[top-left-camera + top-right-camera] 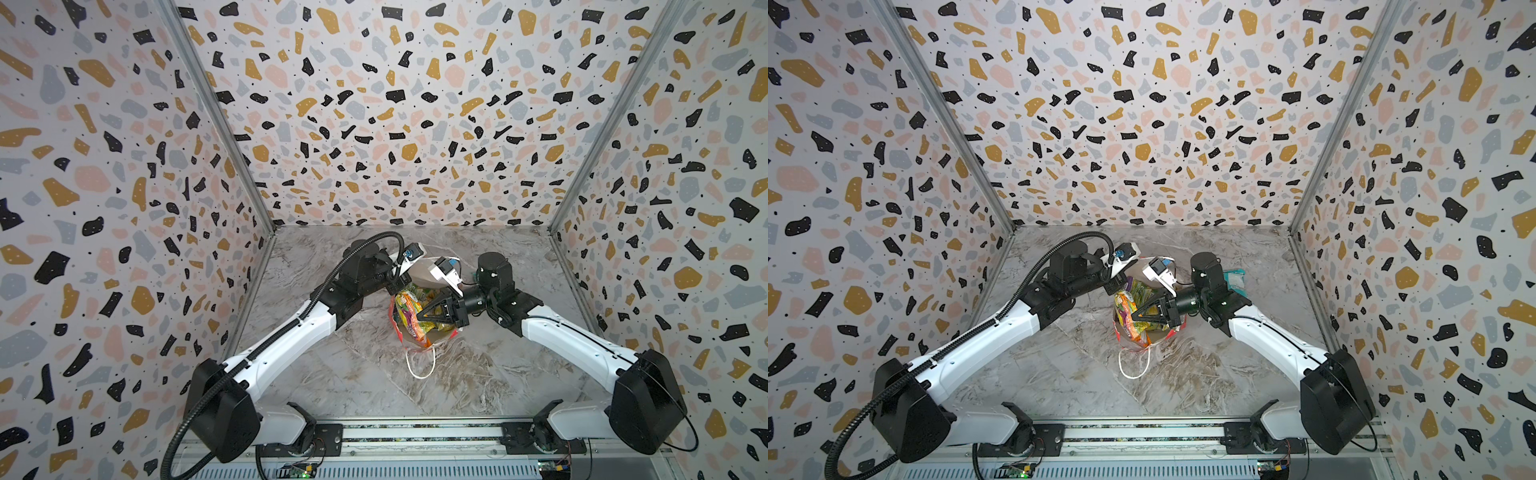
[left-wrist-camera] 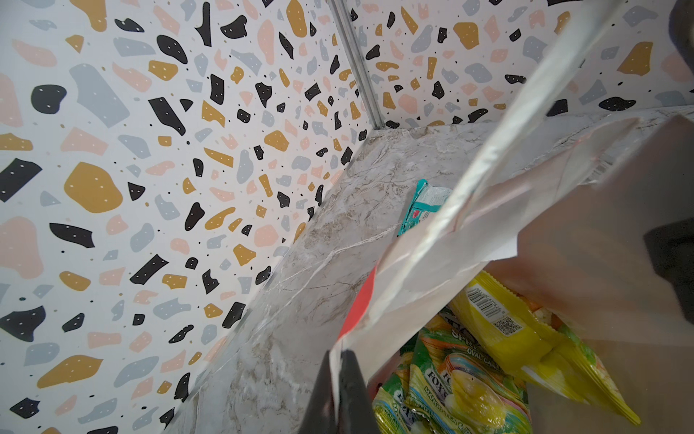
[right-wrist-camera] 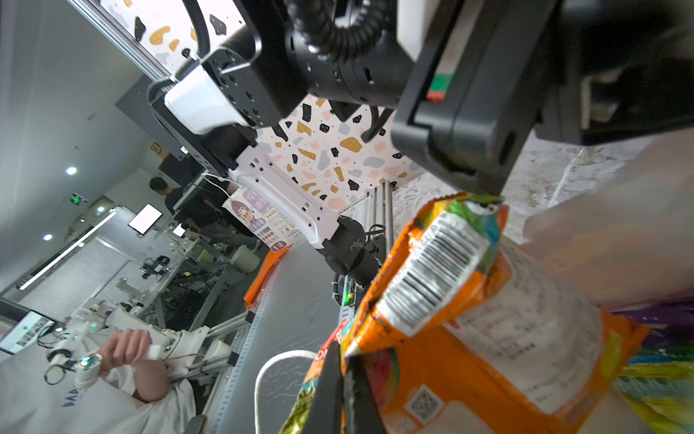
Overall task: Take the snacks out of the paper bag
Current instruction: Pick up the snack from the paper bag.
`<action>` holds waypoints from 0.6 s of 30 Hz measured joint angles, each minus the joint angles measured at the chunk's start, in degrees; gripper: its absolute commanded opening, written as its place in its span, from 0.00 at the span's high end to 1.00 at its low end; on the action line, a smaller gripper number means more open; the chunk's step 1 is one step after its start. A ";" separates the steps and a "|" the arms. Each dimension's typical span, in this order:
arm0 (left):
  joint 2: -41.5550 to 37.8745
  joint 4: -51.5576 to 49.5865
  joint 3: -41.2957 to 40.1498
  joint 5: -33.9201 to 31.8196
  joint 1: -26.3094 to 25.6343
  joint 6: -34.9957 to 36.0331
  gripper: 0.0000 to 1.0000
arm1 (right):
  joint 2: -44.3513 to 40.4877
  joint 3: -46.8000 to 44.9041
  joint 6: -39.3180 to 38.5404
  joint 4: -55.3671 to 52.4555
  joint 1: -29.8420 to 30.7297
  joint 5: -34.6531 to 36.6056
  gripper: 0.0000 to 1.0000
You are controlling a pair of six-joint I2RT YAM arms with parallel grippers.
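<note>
Left pincer (image 2: 340,360) clamped on paper bag (image 2: 582,225) rim — right pincer (image 3: 343,366) pinching orange packet (image 3: 469,360) edge.

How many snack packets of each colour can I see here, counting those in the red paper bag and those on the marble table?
Teal foil packet, on the marble table: 1
Orange foil packet: 1
Yellow foil packet, in the red paper bag: 1
Green-yellow foil packets: 2
Purple foil packet: 1
Total: 6
</note>
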 measured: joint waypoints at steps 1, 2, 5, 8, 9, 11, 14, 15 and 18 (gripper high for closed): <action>0.00 0.15 0.00 -0.11 0.02 0.00 1.00 | 0.00 0.07 1.40 0.59 -0.26 -0.42 1.00; 0.00 0.33 0.00 -0.28 0.02 0.00 1.00 | 0.00 0.20 2.80 1.09 -0.55 -0.76 1.00; 0.00 1.05 0.00 -0.76 0.04 0.00 1.00 | 0.00 0.70 7.19 2.84 -2.08 -1.11 1.00; -0.46 2.12 -0.35 -1.11 0.04 0.00 1.00 | -0.07 1.07 10.64 4.02 -3.82 -0.59 1.00; -0.66 2.51 -0.55 -1.09 0.02 0.00 1.00 | -0.07 1.07 12.11 4.81 -4.48 -0.26 1.00; -0.85 3.21 -0.61 -0.81 -0.13 0.00 1.00 | -0.07 1.07 15.63 7.06 -5.84 0.94 1.00; -0.85 4.72 -0.61 -0.70 -0.46 0.02 1.00 | -0.07 1.07 21.29 11.50 -6.97 0.94 1.00; -0.85 5.11 -0.61 -0.72 -0.50 0.02 1.00 | -0.07 1.05 23.02 13.16 -7.06 0.66 1.00; -0.85 6.27 -0.61 -1.09 -0.50 0.02 1.00 | -0.07 1.05 27.82 17.40 -7.10 -0.81 1.00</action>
